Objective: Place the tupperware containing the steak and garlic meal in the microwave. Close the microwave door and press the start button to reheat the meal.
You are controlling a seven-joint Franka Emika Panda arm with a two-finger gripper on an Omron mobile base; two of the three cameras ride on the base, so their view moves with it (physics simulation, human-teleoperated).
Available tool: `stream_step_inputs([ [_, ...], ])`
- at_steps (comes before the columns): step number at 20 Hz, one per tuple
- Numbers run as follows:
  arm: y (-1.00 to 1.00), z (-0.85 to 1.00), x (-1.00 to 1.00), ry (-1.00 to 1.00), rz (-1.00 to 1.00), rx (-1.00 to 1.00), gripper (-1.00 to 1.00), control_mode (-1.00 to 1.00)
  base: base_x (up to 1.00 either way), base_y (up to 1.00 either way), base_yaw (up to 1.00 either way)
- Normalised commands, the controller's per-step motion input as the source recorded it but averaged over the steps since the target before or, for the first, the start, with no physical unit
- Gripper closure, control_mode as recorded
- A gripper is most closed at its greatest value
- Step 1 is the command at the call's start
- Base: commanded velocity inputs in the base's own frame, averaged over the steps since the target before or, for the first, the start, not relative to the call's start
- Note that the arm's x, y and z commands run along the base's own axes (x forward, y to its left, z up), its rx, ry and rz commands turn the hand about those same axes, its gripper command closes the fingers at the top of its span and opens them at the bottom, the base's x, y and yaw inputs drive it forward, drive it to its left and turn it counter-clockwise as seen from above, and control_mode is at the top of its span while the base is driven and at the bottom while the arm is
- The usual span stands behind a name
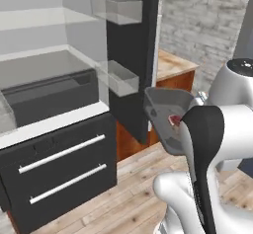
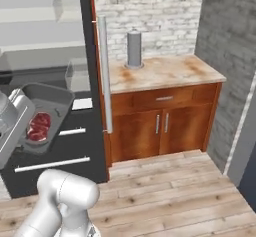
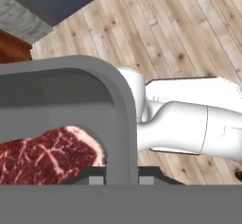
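The tupperware (image 2: 46,112), a smoky-grey translucent plastic tub with rounded corners, hangs in the air before the open black fridge (image 1: 131,55), well above the plank floor (image 2: 170,191). The gripper (image 3: 121,179) is clamped on its rim wall. The red marbled steak (image 2: 39,126) lies inside. The tub extends away from the gripper, tilted.

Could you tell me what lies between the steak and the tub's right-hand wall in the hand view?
Nothing: the steak runs right up to the tupperware wall.
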Motion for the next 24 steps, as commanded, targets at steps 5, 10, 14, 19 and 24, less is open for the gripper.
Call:
stream_step_inputs([
  [5, 0.00, 0.00, 0.00, 0.00, 0.00, 0.00, 1.00, 1.00, -0.07, 0.00, -0.77],
  [10, 0.00, 0.00, 0.00, 0.00, 0.00, 0.00, 1.00, 1.00, -0.05, 0.00, -0.84],
  [14, 0.00, 0.00, 0.00, 0.00, 0.00, 0.00, 1.00, 1.00, 0.00, 0.00, -0.87],
  [19, 0.00, 0.00, 0.00, 0.00, 0.00, 0.00, 1.00, 1.00, 0.00, 0.00, -0.88],
  [24, 0.00, 0.00, 0.00, 0.00, 0.00, 0.00, 1.00, 1.00, 0.00, 0.01, -0.87],
])
